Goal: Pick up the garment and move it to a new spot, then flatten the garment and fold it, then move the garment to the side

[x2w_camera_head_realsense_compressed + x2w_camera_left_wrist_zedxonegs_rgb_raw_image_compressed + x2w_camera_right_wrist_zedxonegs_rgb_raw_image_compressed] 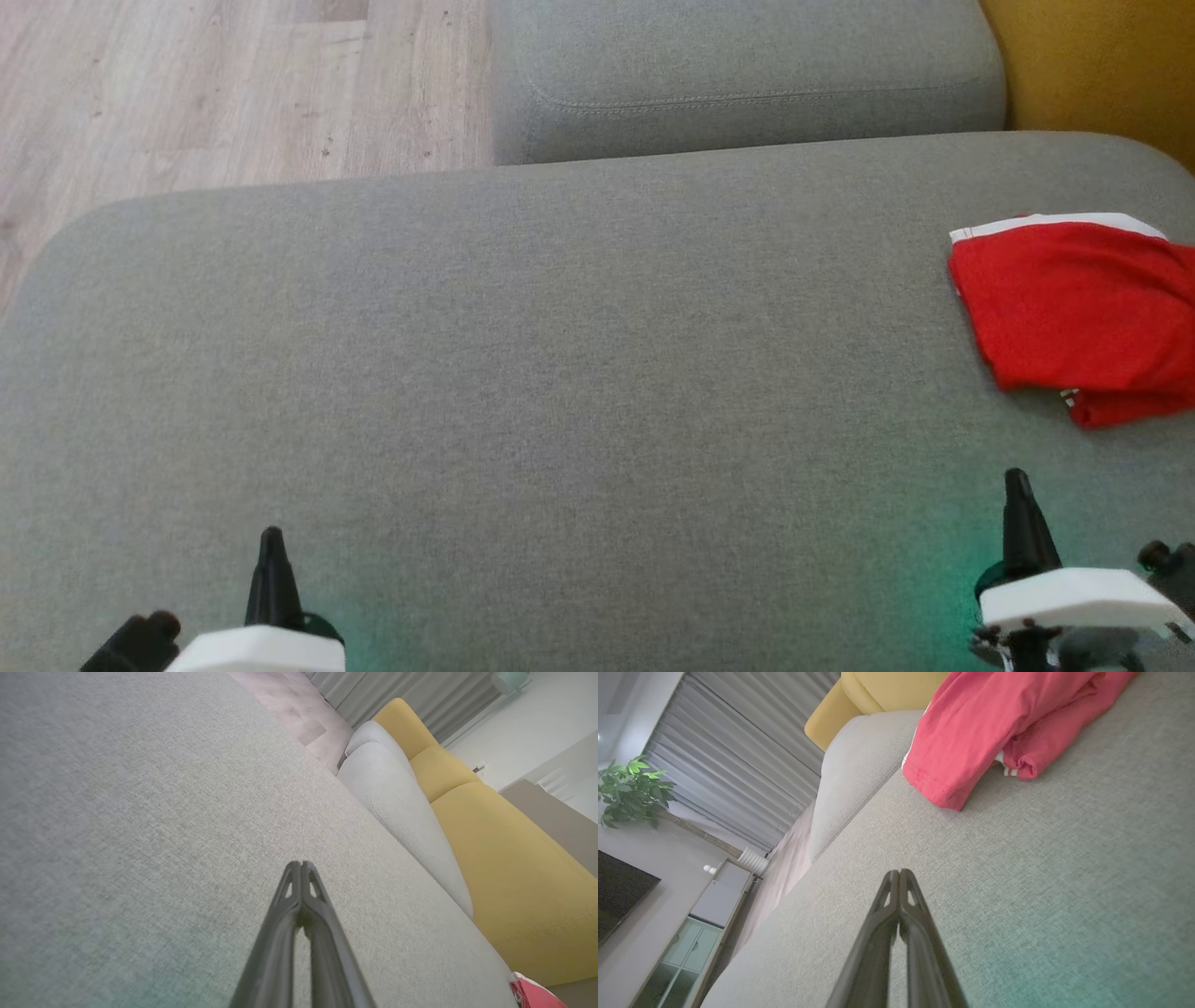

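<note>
- Head view: red garment (1074,308) with white trim lies bunched and roughly doubled over at the far right of the big grey seat cushion (560,373), cut off by the frame edge.
- Left gripper (271,537) at lower left, fingers pressed together with nothing between them, over bare fabric, well apart from the garment.
- Right gripper (1016,478) at lower right, also pinched tight and empty, near the garment's lower edge but not touching it.
- Right wrist view: fingertips meet in a point above grey fabric. Garment is ahead toward upper right, hem corner nearest, with a rolled part with white stripes beside it.
- Left wrist view: tips together, small red corner of garment at bottom right.
- Back cushion (747,75), grey, behind the seat; yellow cushion (1102,65) at top right; wood floor (187,84) at top left.
- Green glow on the fabric beside both grippers.
</note>
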Robot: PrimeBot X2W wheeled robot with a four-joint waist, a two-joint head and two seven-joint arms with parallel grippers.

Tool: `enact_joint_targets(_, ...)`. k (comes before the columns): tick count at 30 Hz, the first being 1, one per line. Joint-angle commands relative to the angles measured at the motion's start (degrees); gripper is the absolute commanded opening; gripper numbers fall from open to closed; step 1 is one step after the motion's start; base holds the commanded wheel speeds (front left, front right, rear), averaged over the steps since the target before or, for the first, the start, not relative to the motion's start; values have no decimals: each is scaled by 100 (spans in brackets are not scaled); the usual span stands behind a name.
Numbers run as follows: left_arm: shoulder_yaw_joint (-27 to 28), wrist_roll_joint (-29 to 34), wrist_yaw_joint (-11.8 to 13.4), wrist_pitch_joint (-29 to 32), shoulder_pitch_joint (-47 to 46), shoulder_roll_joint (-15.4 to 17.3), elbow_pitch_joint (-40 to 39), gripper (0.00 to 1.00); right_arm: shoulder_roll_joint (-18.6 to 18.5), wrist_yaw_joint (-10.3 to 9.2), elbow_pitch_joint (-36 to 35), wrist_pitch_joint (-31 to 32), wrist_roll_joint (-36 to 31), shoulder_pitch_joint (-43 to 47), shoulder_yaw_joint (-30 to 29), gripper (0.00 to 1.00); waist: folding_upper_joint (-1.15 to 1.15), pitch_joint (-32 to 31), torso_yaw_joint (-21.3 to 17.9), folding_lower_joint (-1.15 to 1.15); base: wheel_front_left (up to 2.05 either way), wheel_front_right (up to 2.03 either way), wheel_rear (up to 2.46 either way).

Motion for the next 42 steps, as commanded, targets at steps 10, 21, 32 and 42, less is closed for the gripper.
enact_joint_targets(10, 265, -759, -64, 194, -397, 9, -267, 0, -22, -2, -286, 186, 824, -417, -8, 0, 0, 3, -17, 0, 0, 0, 0)
enact_joint_targets(21, 371, -1466, -98, 379, -499, 10, -335, 0, -25, -3, -356, 366, 1579, -506, -59, 0, 0, 7, -34, 0, 0, 0, 0)
enact_joint_targets(32, 477, -2175, -133, 565, -602, 11, -404, 0, -28, -3, -427, 547, 2338, -596, -111, 0, 0, 11, -52, 0, 0, 0, 0)
enact_joint_targets(42, 573, -2819, -165, 734, -695, 12, -467, 0, -31, -3, -491, 712, 3027, -678, -157, 0, 0, 14, -68, 0, 0, 0, 0)
